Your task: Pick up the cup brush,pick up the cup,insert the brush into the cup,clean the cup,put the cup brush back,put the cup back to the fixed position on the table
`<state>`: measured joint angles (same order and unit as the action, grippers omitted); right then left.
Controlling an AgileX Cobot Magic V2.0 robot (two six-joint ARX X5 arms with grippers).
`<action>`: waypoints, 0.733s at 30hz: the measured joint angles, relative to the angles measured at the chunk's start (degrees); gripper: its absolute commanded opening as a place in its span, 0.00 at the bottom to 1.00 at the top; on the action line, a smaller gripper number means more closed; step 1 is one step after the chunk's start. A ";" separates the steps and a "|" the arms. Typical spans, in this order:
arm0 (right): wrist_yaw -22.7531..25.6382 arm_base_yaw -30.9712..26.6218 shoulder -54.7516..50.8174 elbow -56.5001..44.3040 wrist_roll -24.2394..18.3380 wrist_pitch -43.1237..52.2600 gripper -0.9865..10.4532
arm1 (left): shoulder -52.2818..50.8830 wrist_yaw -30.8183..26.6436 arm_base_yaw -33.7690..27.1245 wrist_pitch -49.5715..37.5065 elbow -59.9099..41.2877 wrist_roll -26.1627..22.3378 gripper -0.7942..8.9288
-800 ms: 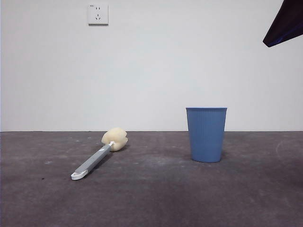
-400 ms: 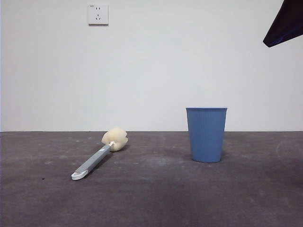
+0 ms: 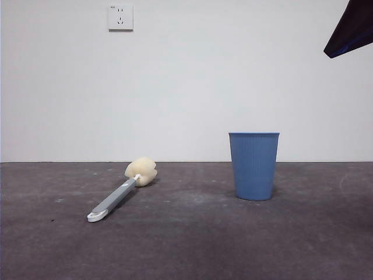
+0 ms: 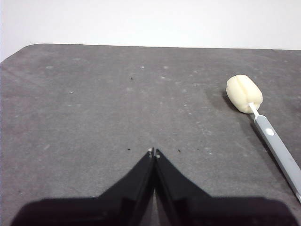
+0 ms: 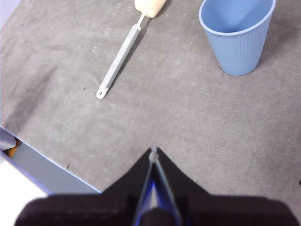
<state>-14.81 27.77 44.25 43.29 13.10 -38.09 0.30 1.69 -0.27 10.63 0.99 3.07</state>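
The cup brush (image 3: 119,192) lies flat on the table (image 3: 186,245) at the left, cream sponge head toward the wall, white looped tip toward the front. It also shows in the left wrist view, cup brush (image 4: 263,125), and in the right wrist view, cup brush (image 5: 123,49). The blue ribbed cup (image 3: 254,165) stands upright at the right, empty, cup (image 5: 237,33). My left gripper (image 4: 154,151) hangs shut above bare table, apart from the brush. My right gripper (image 5: 153,150) is shut, high above the table and away from the cup. A black arm tip (image 3: 351,29) shows at the top right corner.
A white wall with a power socket (image 3: 120,17) stands behind the table. In the right wrist view the table's edge (image 5: 47,174) runs near the gripper, with a pale blue-grey surface beyond it.
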 measured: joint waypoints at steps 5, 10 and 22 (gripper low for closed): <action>0.00 0.00 0.00 0.00 0.00 0.00 0.09 | 0.00 0.00 0.00 0.00 0.00 0.00 0.08; 0.00 0.00 0.00 0.00 0.00 0.00 0.09 | 0.00 0.00 0.00 0.00 0.00 0.00 0.08; 9.40 -6.27 -8.70 -3.28 -7.85 9.97 0.09 | 0.00 -0.02 0.00 0.00 0.00 0.00 0.08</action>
<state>-5.41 21.50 35.55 40.01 5.26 -28.12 0.30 1.67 -0.27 10.63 0.99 3.07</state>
